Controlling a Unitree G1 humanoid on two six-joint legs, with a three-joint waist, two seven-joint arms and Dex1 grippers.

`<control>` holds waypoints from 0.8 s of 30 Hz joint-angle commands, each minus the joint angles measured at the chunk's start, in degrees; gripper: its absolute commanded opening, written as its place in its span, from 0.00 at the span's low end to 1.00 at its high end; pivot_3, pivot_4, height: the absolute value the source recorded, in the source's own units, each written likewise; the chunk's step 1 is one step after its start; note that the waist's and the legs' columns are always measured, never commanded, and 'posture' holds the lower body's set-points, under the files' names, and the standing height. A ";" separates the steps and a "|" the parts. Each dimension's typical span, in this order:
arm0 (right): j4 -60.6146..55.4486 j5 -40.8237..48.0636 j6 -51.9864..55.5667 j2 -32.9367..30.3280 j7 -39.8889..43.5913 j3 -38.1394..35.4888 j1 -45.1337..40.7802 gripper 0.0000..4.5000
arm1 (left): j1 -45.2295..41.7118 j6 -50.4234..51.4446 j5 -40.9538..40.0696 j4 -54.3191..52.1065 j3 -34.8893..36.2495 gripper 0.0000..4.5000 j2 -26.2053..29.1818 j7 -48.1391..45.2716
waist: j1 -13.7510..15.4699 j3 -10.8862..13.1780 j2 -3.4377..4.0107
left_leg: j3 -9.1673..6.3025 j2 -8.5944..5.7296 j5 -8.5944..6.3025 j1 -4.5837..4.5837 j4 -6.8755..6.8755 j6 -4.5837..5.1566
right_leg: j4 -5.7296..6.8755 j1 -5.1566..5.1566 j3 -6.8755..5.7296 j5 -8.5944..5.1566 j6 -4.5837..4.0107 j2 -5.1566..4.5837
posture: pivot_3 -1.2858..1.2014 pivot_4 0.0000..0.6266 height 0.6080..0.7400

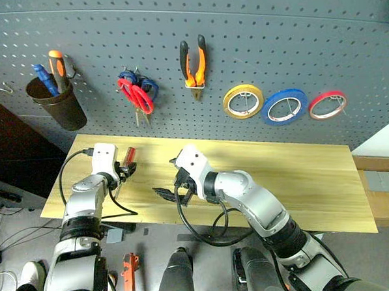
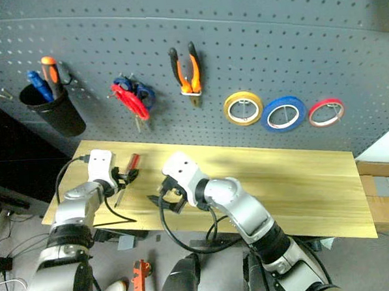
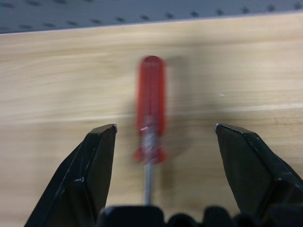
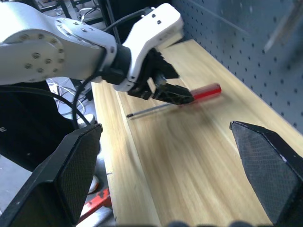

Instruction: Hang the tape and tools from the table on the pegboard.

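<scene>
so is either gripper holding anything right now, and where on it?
Nothing is held. The left gripper is open, its fingers either side of the red-handled screwdriver, which lies on the table. The right gripper is open and empty.

text: none legible — labels: none | brands: none | numbers: none — signs: none

Three tape rings hang on the pegboard (image 1: pixel 254 44): one yellow (image 1: pixel 242 101), one blue (image 1: pixel 284 106), one red (image 1: pixel 327 104). One pliers (image 1: pixel 193 63); seemingly two scissors (image 1: pixel 137 91); three screwdrivers, one (image 3: pixel 150 105) on the table (image 1: pixel 301 179).
</scene>
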 commanded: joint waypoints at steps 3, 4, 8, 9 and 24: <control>-2.38 0.53 1.36 1.15 -1.19 -1.44 -0.94 1.00 | -5.31 -4.38 1.86 8.17 -1.07 0.79 2.13 -0.09 | -0.58 1.17 -0.11 | 0.04 -0.04 0.00 -0.49 0.18 0.00 | 0.29 -0.53 0.04 0.00 0.00 -0.02 | 0.56 0.67 1.00; -2.31 0.51 1.48 1.01 -1.38 -1.70 -0.96 1.00 | -5.98 -4.88 2.00 9.54 -1.05 0.79 2.42 0.25 | -0.66 1.50 -0.11 | 0.03 -0.03 0.00 -0.61 0.20 0.00 | 0.35 -0.63 0.04 0.00 0.00 -0.02 | 0.56 0.67 1.00; -2.45 0.37 2.03 0.36 -1.74 -2.47 -0.73 1.00 | -7.87 -4.52 1.43 14.35 0.02 0.79 3.28 1.19 | -0.84 2.60 -0.11 | 0.05 -0.03 0.00 -0.61 0.22 0.00 | 0.40 -0.68 0.05 -0.01 0.00 -0.02 | 0.55 0.69 1.00; -2.55 0.36 2.16 0.25 -1.79 -2.60 -0.66 1.00 | -8.15 -3.77 1.10 15.34 0.15 0.79 3.34 0.60 | -0.93 2.78 -0.09 | 0.05 -0.03 0.00 -0.64 0.23 0.00 | 0.42 -0.72 0.06 -0.01 0.00 -0.01 | 0.55 0.69 1.00; -1.94 1.44 0.82 -0.75 -0.35 -4.27 -0.65 1.00 | -8.95 1.19 -2.50 14.68 3.05 0.18 3.02 -0.89 | -1.49 3.38 -0.01 | 0.07 -0.03 0.01 -0.64 0.27 -0.02 | 0.66 -0.79 0.10 -0.07 0.02 -0.01 | 0.57 0.62 1.00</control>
